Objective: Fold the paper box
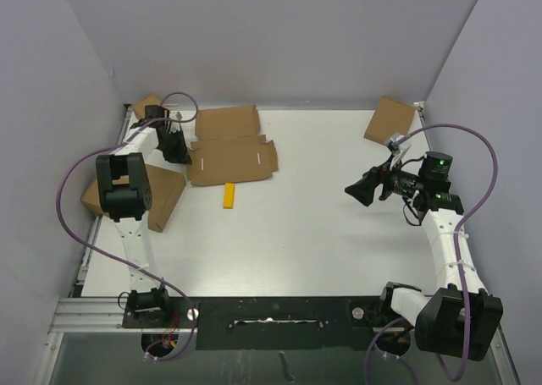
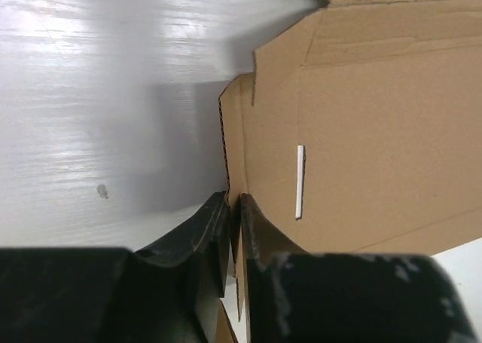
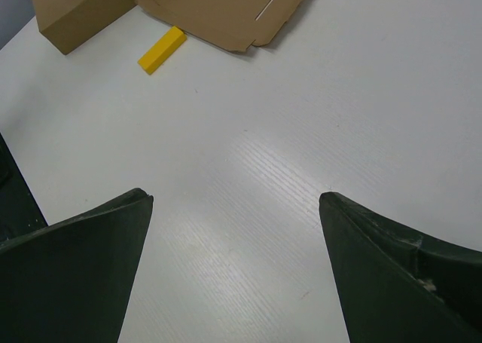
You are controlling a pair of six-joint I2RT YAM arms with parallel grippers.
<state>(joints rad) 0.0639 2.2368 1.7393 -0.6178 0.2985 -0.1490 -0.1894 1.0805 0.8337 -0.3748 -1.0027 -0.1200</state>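
The paper box (image 1: 230, 151) lies unfolded and flat at the back left of the table, brown cardboard with two white slots. It also shows in the left wrist view (image 2: 361, 132) and in the right wrist view (image 3: 226, 7). My left gripper (image 1: 178, 152) is at its left edge, shut on a side flap (image 2: 235, 169) that stands raised between the jaws. My right gripper (image 1: 360, 190) is open and empty, held above bare table at the right, far from the box; in its wrist view its fingertips (image 3: 139, 207) stand wide apart.
A small yellow block (image 1: 229, 195) lies just in front of the flat box. A folded cardboard box (image 1: 161, 195) sits at the left edge, another (image 1: 146, 106) at the back left corner, another (image 1: 389, 118) at the back right. Walls close three sides.
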